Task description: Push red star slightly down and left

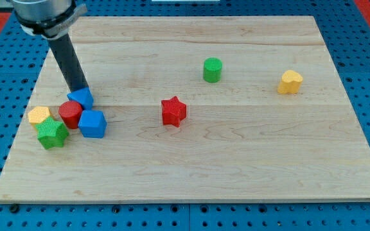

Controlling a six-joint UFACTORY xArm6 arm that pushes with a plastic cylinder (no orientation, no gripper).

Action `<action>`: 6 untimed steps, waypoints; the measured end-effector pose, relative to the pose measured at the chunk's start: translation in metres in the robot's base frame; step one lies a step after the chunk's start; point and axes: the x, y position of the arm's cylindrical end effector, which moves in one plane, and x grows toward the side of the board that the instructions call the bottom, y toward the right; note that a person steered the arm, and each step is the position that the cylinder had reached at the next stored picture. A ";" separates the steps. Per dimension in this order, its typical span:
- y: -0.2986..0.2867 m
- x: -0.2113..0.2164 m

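The red star (173, 111) lies near the middle of the wooden board (236, 160), on its own. My tip (79, 88) is far to the view's left of it, touching the top edge of a small blue block (81, 98). The rod rises from there toward the view's top left. Nothing stands between the cluster at the left and the red star.
A cluster sits at the view's left: a red cylinder (70, 114), a blue cube (93, 124), a green star (52, 133) and a yellow block (39, 115). A green cylinder (212, 69) stands above and right of the red star. A yellow block (290, 82) lies at the right.
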 end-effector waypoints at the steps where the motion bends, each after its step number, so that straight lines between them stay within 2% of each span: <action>1: 0.000 0.022; 2: -0.001 0.025; 3: 0.104 -0.022; 4: 0.217 -0.007; 5: 0.195 0.019; 6: 0.123 0.041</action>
